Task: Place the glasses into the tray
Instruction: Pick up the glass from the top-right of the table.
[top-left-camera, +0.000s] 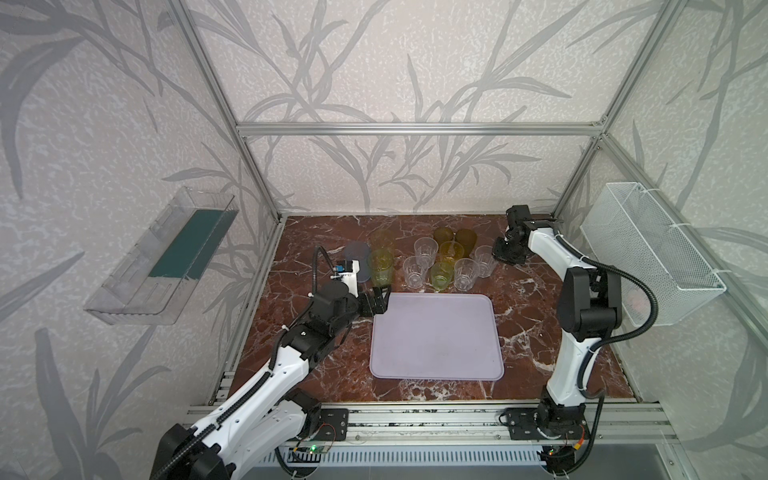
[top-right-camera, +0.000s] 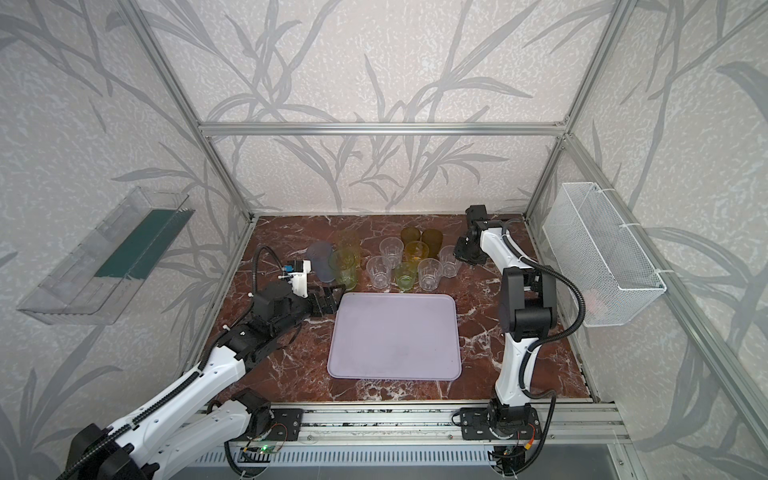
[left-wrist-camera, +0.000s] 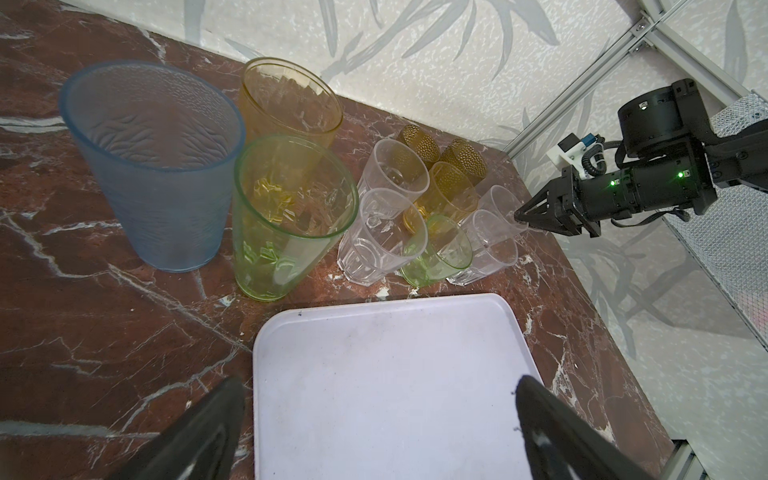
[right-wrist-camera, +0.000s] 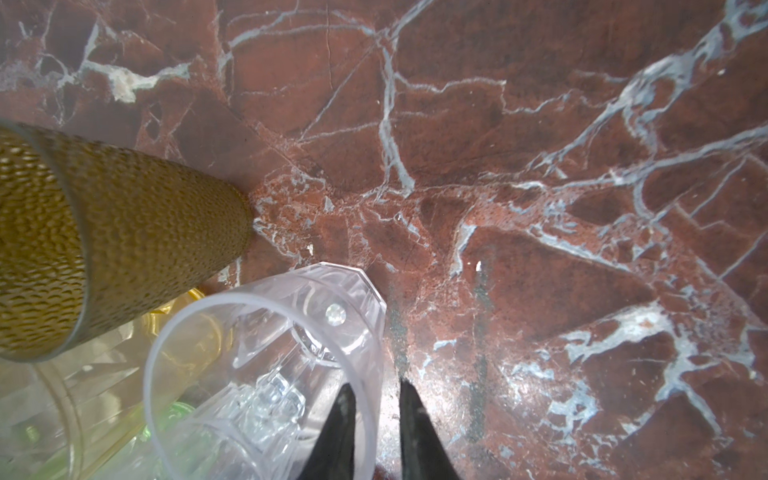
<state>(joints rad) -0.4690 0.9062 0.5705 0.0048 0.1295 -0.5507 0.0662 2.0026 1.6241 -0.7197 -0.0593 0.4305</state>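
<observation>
Eleven glasses (top-left-camera: 426, 250) upright, tray (top-left-camera: 436, 345) just beside

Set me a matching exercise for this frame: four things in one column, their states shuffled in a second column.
1 tray
2 left gripper
3 right gripper
4 blue-grey tumbler

A upright on the marble tabletop
B astride a clear tumbler's rim
C wide open
D lying flat, nothing on it

Pairs: 1-D, 2-C, 3-B, 4-A
</observation>
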